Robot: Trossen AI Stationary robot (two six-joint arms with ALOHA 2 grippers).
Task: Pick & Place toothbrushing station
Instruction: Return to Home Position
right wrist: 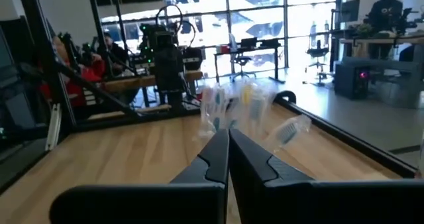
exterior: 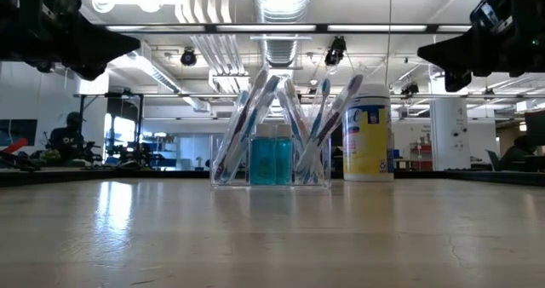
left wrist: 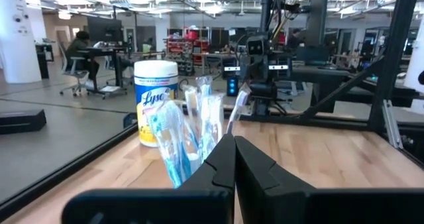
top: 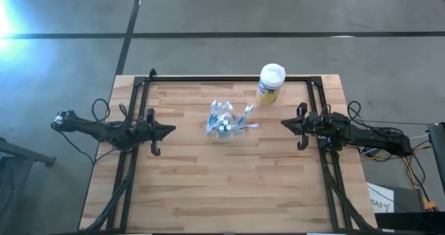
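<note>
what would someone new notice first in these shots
A small clear plastic holder sits at the middle of the wooden table, bristling with splayed toothbrushes around teal bottles. A yellow canister with a white lid stands close by, toward the right arm's side. The left gripper and right gripper hang shut at either side, clear of both.

wood table (top: 208,183): toothbrushing station (top: 226,122) (canister (top: 270,84) near)

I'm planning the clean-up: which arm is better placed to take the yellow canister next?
Right, probably. The canister stands much nearer the right gripper; the left gripper would have to reach across past the holder.
</note>
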